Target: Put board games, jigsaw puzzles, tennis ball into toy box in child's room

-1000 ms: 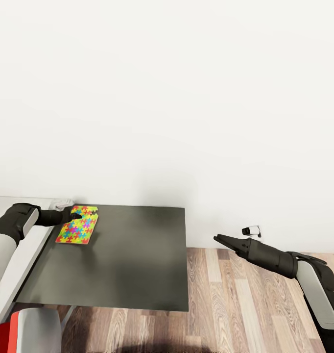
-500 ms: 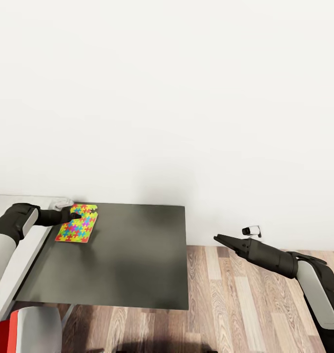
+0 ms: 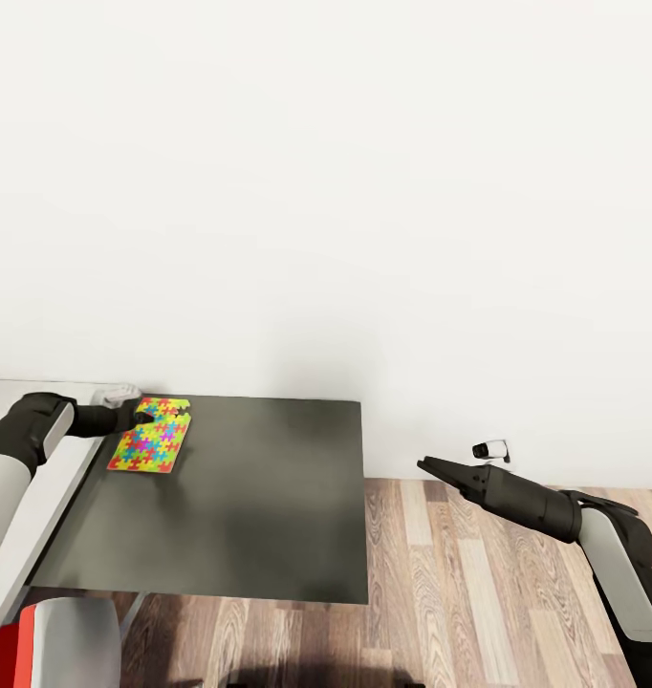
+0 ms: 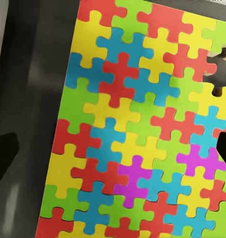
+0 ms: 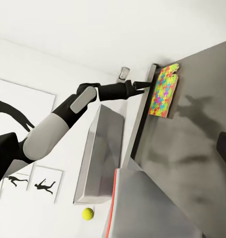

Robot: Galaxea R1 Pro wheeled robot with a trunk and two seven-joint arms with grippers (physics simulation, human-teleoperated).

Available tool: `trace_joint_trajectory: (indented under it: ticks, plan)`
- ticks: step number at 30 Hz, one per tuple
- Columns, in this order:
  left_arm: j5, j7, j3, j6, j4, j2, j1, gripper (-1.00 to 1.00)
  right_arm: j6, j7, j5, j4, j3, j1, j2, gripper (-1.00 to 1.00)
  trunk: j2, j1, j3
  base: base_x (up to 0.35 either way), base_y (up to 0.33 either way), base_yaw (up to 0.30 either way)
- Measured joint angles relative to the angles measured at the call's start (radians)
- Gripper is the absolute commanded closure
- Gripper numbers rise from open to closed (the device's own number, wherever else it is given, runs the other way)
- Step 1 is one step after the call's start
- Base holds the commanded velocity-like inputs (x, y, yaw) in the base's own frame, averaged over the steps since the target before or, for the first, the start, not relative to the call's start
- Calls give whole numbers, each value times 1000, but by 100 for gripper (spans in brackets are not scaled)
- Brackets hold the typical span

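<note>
Your left pincer (image 3: 135,418) sits over the far end of 1 jigsaw puzzle (image 3: 151,437), fingers spread wide. The puzzle lies flat on the desk's (image 3: 259,497) dark wing, long axis running toward the wall. Your right pincer (image 3: 427,465) is open, over the floor (image 3: 479,602).

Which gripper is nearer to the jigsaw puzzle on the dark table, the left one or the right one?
Left. The left gripper is at the jigsaw puzzle, over its far edge. The right gripper hangs over the wood floor, beyond the table.
</note>
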Motion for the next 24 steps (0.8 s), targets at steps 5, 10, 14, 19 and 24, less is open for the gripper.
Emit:
trace_joint_trajectory:
  ticks: [5,10,14,19,24]
  plan:
    - [0,8,1,-1,-1,-1,0,-100,0,0,0,0,0,0,0,-100,0,0,0,0,0,0]
    - [0,7,1,-2,-1,-1,0,-100,0,0,0,0,1,0,1,-100,0,0,0,0,0,0]
    - [0,7,1,-3,-1,-1,0,-100,0,0,0,0,1,0,1,-100,0,0,-2,0,0,0]
    - [0,6,1,-3,-1,-1,0,-100,0,0,0,0,2,0,1,-100,0,0,-8,0,0,0]
    - [0,5,1,-4,-1,-1,0,-100,0,0,0,0,2,0,2,-100,0,0,-15,0,0,0]
